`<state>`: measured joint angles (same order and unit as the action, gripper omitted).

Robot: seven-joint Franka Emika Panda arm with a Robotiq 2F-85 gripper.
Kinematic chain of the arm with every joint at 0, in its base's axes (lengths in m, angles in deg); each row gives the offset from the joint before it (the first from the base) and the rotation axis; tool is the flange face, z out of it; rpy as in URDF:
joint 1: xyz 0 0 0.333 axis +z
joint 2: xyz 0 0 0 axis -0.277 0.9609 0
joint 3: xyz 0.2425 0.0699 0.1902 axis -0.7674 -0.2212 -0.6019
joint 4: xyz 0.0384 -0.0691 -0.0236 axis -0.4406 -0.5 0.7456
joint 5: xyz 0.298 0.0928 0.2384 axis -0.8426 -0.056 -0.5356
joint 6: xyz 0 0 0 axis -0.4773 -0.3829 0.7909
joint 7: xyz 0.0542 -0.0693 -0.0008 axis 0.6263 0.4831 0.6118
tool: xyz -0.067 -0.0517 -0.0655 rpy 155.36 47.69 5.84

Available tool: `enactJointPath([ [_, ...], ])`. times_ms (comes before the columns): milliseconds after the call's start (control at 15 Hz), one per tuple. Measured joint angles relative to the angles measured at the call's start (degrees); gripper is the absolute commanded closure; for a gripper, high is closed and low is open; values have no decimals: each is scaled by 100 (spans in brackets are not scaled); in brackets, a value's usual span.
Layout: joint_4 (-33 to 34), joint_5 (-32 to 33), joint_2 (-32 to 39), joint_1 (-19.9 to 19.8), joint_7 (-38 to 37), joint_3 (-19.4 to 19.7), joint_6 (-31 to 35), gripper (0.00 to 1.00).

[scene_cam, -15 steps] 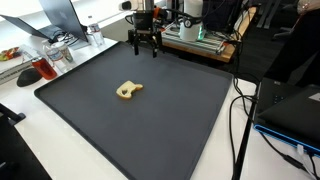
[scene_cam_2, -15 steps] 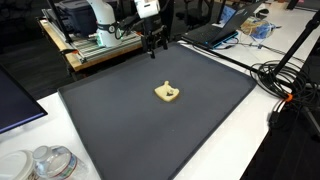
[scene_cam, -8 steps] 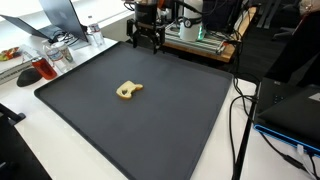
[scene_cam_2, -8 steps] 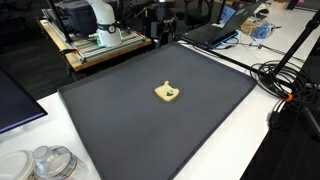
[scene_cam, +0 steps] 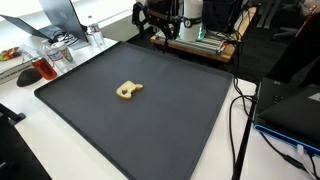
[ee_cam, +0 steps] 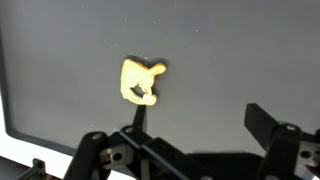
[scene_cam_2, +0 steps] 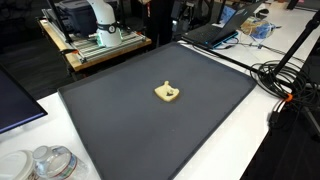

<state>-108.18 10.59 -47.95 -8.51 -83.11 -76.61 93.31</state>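
Note:
A small yellow piece with a hole in it (scene_cam: 129,90) lies alone near the middle of the dark grey mat (scene_cam: 170,130); it also shows in an exterior view (scene_cam_2: 168,93). My gripper (scene_cam: 156,18) hangs high above the mat's far edge, well away from the piece. In the wrist view the gripper (ee_cam: 198,122) is open with nothing between its fingers. There the yellow piece (ee_cam: 140,81) sits far below, just past the left fingertip (ee_cam: 136,120).
Laptops (scene_cam: 55,20) (scene_cam_2: 215,32) stand off the mat. A red object (scene_cam: 45,68) and clear containers (scene_cam_2: 45,163) rest on the white table. Cables (scene_cam_2: 285,85) trail along one side. A wooden cart with equipment (scene_cam_2: 95,40) stands behind the mat.
The gripper has risen from just above the mat's far edge and drawn back, staying open. The yellow piece has not moved.

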Motion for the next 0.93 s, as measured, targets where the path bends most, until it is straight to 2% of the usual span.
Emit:
enactJointPath([
  [267, 773, 5, 617, 14, -1, 60, -263, 0],
  [933, 2407, -89, 2048, -58, 236, 571, -434, 0],
])
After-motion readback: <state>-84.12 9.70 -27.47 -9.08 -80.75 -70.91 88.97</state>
